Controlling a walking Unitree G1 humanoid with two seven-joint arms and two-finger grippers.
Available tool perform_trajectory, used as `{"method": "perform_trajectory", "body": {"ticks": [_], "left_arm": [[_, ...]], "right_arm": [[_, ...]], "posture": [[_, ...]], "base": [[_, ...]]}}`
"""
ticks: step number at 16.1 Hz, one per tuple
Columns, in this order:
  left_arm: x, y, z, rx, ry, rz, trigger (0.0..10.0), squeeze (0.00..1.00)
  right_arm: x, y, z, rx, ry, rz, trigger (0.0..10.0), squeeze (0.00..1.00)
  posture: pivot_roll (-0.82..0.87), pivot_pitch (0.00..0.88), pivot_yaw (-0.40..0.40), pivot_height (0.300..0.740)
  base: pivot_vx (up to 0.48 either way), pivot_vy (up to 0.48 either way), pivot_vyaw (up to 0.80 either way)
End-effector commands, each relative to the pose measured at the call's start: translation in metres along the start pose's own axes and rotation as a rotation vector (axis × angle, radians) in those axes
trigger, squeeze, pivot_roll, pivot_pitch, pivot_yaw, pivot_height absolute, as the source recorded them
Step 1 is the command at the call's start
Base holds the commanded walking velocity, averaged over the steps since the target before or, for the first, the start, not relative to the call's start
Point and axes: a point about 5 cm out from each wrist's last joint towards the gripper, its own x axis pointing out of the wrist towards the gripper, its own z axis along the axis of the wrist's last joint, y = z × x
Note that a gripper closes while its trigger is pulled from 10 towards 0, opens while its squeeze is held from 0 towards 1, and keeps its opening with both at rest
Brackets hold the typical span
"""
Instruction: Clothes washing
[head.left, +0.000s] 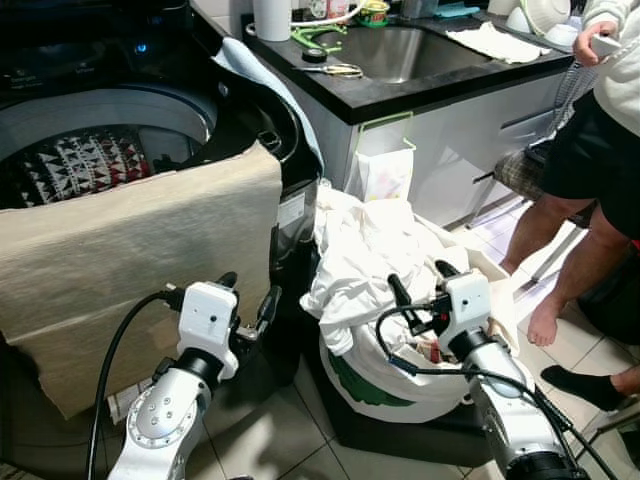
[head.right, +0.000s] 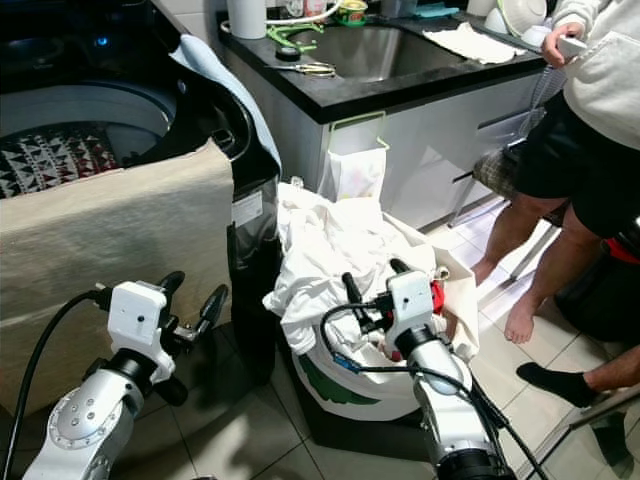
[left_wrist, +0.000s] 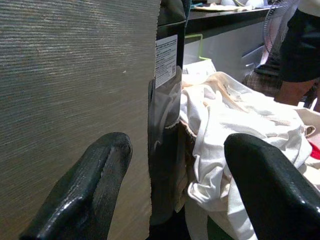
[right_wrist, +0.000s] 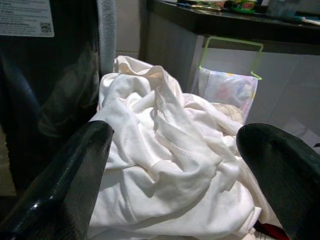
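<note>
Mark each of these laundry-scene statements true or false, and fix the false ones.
1. The right gripper is open above the white clothes in the laundry basket. True.
2. The left gripper is shut on a towel. False: it is open and holds nothing, in front of the beige cloth.
3. The washing machine is empty. False: a patterned fabric lies in its drum.
4. A person stands by the sink counter. True.

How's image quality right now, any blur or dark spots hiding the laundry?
Left eye view: sharp, white clothes brightly lit, washer drum dim. Left wrist view: near fingers soft, cardboard blocks half. Right wrist view: clothes clear, washer side dark.
</note>
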Motion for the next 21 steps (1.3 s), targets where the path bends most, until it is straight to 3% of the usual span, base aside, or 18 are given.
{"method": "perform_trajectory", "body": {"ticks": [1, 6, 11, 13, 17, 19, 21], "left_arm": [[0.002, -0.002, 0.002, 0.013, 0.003, -0.002, 10.0, 0.0], [0.011, 0.0, -0.011, 0.094, 0.068, -0.128, 10.0, 0.0], [0.041, 0.011, -0.041, 0.217, 0.159, -0.212, 10.0, 0.0], [0.05, 0.014, -0.039, 0.211, 0.148, -0.202, 10.0, 0.0], [0.073, 0.016, -0.027, 0.221, 0.088, -0.208, 10.0, 0.0], [0.09, 0.011, -0.011, 0.228, 0.037, -0.236, 10.0, 0.0], [0.1, 0.007, -0.003, 0.233, 0.013, -0.26, 10.0, 0.0]], "right_arm": [[0.002, -0.002, 0.003, -0.003, -0.02, -0.001, 10.0, 0.0], [0.0, -0.001, 0.004, -0.006, -0.029, 0.002, 10.0, 0.0], [-0.009, 0.002, 0.002, -0.012, -0.019, 0.014, 10.0, 0.0], [-0.014, 0.003, 0.0, -0.024, -0.012, 0.024, 10.0, 0.0], [-0.03, 0.008, -0.027, -0.057, 0.072, 0.058, 10.0, 0.0], [-0.033, 0.011, -0.055, -0.041, 0.197, 0.039, 10.0, 0.0], [-0.031, 0.016, -0.068, -0.032, 0.286, 0.018, 10.0, 0.0]], "posture": [[0.13, 0.0, -0.051, 0.74], [0.1, 0.0, -0.036, 0.74], [0.04, 0.0, -0.006, 0.74], [0.03, 0.0, -0.001, 0.74], [0.02, 0.0, 0.036, 0.74], [0.03, 0.0, 0.062, 0.74], [0.04, 0.0, 0.079, 0.74]], "base": [[0.0, 0.0, 0.0], [0.0, 0.0, 0.0], [0.0, 0.0, 0.0], [0.0, 0.0, 0.0], [0.0, 0.0, 0.0], [0.0, 0.0, 0.0], [0.0, 0.0, 0.0]]}}
